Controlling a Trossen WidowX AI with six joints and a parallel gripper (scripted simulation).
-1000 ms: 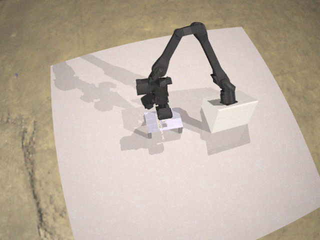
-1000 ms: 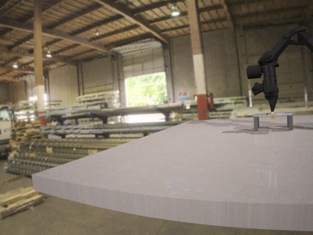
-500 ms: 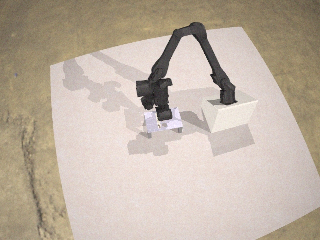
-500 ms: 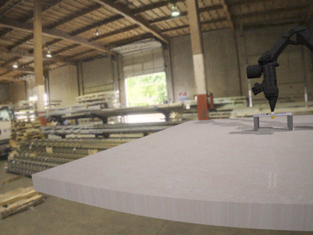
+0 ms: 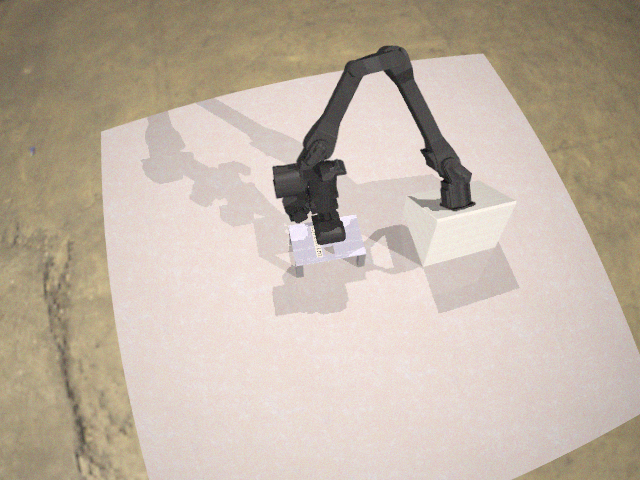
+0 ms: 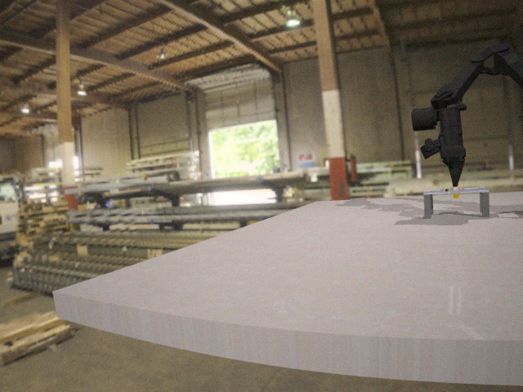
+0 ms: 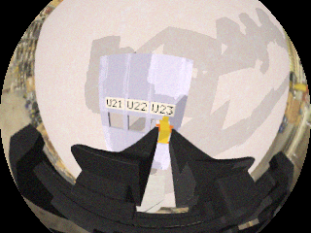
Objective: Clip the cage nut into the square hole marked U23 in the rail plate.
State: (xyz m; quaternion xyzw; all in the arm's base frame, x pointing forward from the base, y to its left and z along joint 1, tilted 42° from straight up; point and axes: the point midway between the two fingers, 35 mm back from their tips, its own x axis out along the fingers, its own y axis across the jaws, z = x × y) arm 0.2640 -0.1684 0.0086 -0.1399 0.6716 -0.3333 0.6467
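We see the yellow-and-orange cage nut (image 6: 455, 195) (image 7: 165, 131) directly beneath the end effector (image 5: 330, 240) (image 6: 455, 185) (image 7: 165, 133), between its narrow fingertips, at the U23 position of the rail plate (image 5: 305, 251) (image 6: 472, 190) (image 7: 114, 73). The end effector is clamped on the nut, its fingers nearly together. In the exterior view, we observe yellow both just above the rail plate and below its underside, so that the nut reaches down through the plate's level; whether its wings have hooked, we cannot tell. In the wrist view, the nut lies beside the U23 label (image 7: 161, 108) on the rail plate and hides much of the hole there. From the pale block (image 5: 465, 232) beside the rail plate, the black arm (image 5: 333, 118) (image 6: 458, 86) rises, bends at a high elbow and descends to a wrist above the plate, with the end effector pointing steeply down. We note that the rail plate stands on grey legs (image 5: 299, 270) (image 6: 484, 205), raised above the pale counter (image 5: 361, 387) (image 6: 295, 273) (image 7: 68, 73).
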